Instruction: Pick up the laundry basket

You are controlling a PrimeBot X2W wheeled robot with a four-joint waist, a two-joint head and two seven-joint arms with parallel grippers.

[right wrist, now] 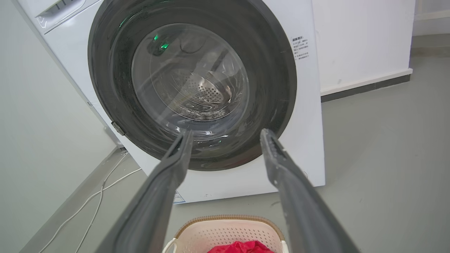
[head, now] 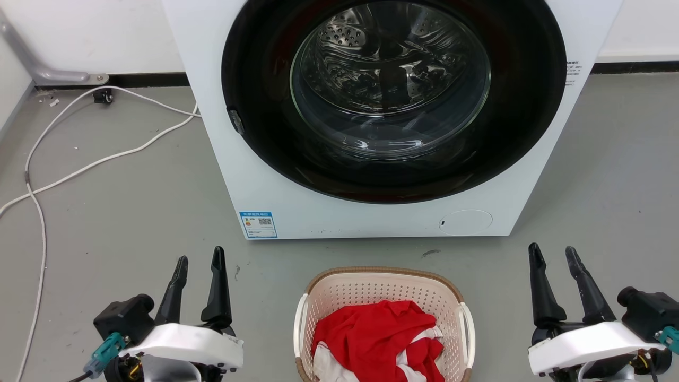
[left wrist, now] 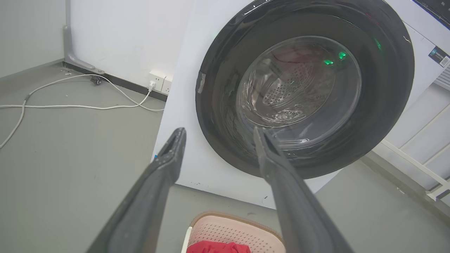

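Grey floor (head: 132,212) fronts a white washing machine (head: 265,175) at 12 o'clock. At 6 o'clock sits the laundry basket (head: 382,271), holding red cloth (head: 371,329). The left gripper (head: 200,254) at 7 o'clock and the right gripper (head: 551,248) at 5 both have their fingers parted and empty. A white cable (head: 106,158) trails at 9; the left wrist view adds a wall socket (left wrist: 157,80).

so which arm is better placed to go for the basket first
Right, but only slightly. Both the left gripper and right gripper are open and flank the laundry basket without touching it; the right one sits a bit nearer its side handle.
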